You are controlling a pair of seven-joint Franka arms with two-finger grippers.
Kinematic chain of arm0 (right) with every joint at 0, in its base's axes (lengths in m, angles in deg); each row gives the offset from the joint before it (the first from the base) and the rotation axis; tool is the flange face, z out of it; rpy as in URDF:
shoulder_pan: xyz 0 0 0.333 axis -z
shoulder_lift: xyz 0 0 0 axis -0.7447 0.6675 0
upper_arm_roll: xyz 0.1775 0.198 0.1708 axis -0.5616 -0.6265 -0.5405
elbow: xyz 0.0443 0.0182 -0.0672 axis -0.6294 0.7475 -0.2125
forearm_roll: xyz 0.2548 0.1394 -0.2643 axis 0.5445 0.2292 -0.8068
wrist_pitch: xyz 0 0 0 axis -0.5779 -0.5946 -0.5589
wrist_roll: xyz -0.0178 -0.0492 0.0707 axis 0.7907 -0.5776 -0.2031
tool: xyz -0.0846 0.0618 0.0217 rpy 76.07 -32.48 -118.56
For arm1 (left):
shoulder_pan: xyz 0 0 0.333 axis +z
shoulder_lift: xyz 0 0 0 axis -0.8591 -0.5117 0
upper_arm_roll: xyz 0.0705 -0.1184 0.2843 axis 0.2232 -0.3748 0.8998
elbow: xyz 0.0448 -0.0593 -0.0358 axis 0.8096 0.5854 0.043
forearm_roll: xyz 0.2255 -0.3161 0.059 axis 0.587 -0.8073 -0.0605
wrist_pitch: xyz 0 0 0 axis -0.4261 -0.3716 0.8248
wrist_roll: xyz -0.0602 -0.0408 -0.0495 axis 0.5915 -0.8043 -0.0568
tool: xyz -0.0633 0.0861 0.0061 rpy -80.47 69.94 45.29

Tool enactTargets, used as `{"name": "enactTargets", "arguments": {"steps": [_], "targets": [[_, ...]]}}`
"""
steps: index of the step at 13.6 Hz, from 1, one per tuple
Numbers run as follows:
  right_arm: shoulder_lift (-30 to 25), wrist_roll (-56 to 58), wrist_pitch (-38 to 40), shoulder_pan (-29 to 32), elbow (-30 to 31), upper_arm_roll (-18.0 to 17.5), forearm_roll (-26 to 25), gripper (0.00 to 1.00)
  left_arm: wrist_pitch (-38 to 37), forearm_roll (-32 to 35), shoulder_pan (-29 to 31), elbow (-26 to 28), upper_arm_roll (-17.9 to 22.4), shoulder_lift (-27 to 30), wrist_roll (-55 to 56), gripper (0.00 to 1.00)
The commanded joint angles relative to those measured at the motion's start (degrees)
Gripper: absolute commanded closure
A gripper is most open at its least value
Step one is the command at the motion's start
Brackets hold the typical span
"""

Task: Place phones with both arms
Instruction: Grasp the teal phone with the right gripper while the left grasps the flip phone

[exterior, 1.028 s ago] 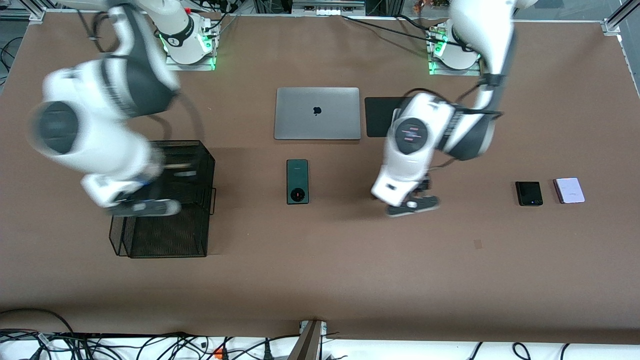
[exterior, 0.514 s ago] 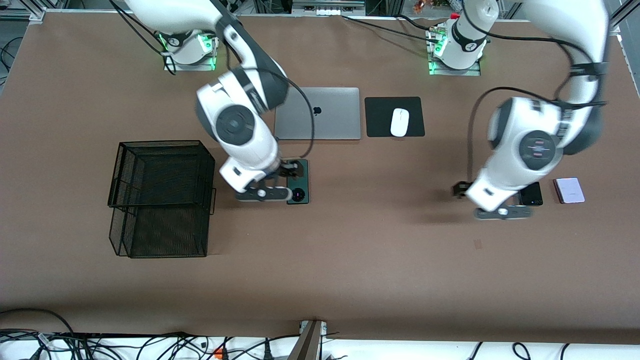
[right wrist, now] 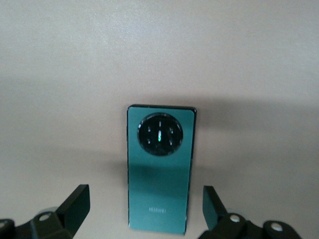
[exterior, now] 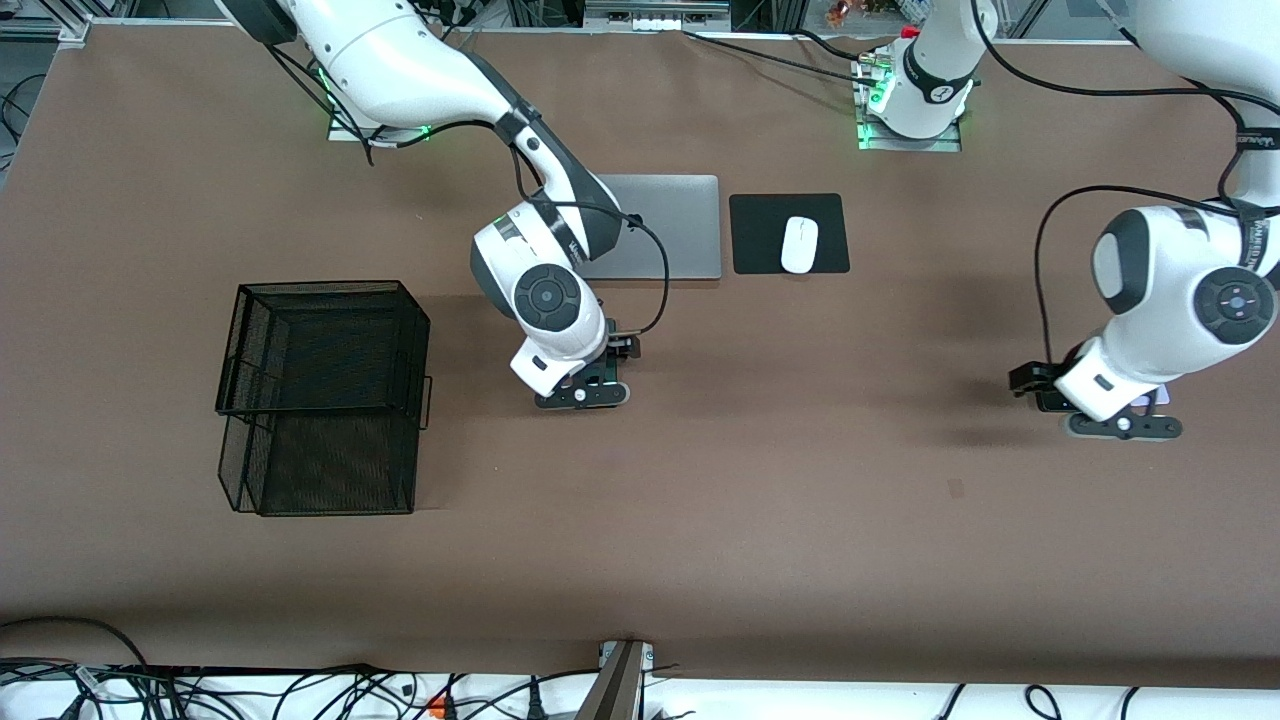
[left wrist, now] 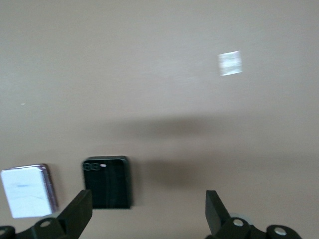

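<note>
Hovering low, the right gripper (exterior: pixel 583 395) sits over the dark-green phone (right wrist: pixel 160 174), fingers spread wide with nothing between them, the phone lying flat on the table (exterior: pixel 700 500) nearer the front camera than the grey laptop (exterior: pixel 680 230). Toward the left arm's end, the left gripper (exterior: pixel 1120 425) hangs over the small black phone (left wrist: pixel 107 181) and the pale-lilac phone (left wrist: pixel 27 191), also wide open and empty. Those two lie just beside each other, and there's the risk: a descent off-centre could nudge the lilac one or catch both. The green phone is thin and flat, so fingers may skid off its edges. The surface is plain brown matting, with a black wire basket (exterior: pixel 325 395) toward the right arm's end, a white mouse (exterior: pixel 799 244) on its black pad (exterior: pixel 760 235) beside the laptop, and cables along the table's edges
</note>
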Motion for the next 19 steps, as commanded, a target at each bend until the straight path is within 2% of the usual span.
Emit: {"name": "enactTargets", "arguments": {"steps": [1, 6, 8, 19], "targets": [[-1.4, 4.14, -7.59, -0.21, 6.54, 0.53, 0.51, 0.0, 5.46, 0.48, 5.64, 5.24, -1.25, 1.76, -5.43, 0.0], [-1.14, 5.56, -8.31, -0.82, 9.1, 0.53, 0.42, 0.0, 18.11, 0.48, 11.72, 14.2, -2.65, 1.23, -9.22, 0.0], [-0.97, 5.12, -8.31, -1.35, 9.19, 0.53, 0.6, 0.0, 22.07, -2.13, 12.69, 16.32, -3.53, 0.45, -9.14, 0.0], [-0.53, 4.94, -14.2, -2.84, 12.53, 1.06, 0.16, 0.0, 31.14, -3.39, 14.18, 16.42, -4.23, -7.12, -9.14, 0.0]]}}
